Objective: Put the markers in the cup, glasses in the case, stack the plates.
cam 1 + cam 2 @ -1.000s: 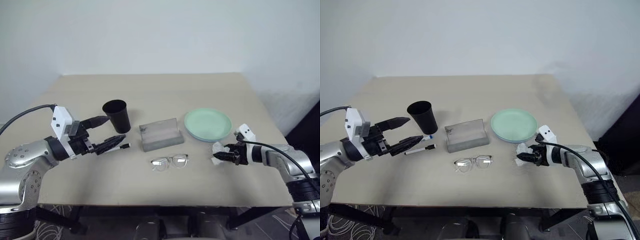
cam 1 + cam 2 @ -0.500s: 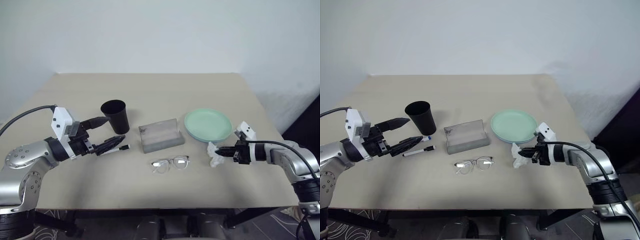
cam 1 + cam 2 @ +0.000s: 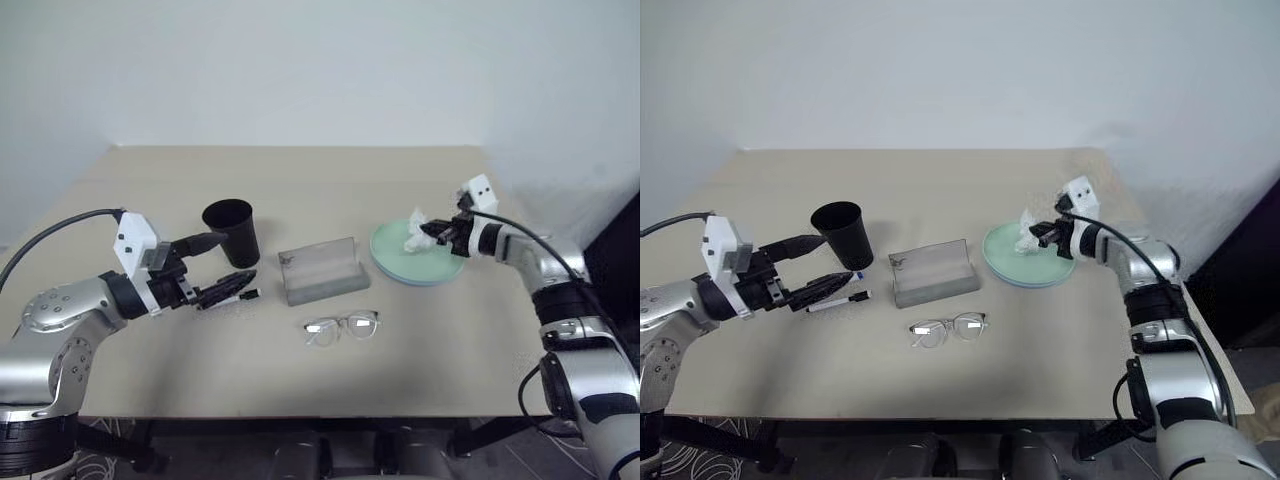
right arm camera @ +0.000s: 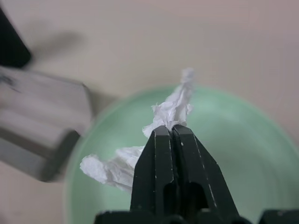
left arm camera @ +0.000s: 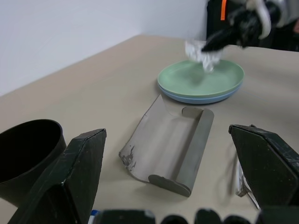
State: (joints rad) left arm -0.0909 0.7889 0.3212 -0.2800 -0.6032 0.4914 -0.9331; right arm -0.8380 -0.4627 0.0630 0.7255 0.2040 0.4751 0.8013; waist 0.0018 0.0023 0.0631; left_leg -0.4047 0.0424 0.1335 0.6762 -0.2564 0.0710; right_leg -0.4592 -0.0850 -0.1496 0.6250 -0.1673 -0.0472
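At the table's left, the left gripper [image 3: 222, 266] hovers wide apart over the markers [image 3: 232, 294], beside the cup [image 3: 233, 231]. Case [image 3: 322, 269] open, glasses [image 3: 341, 326] just before it. Right gripper [image 3: 426, 231] pinches a tissue [image 3: 413, 234] above the stacked plates [image 3: 430, 264], apparently clutter.

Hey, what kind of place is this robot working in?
Probably a lab or test room: a plain beige table against a bare white wall, set with staged props like a black cup, glasses and stacked plates.
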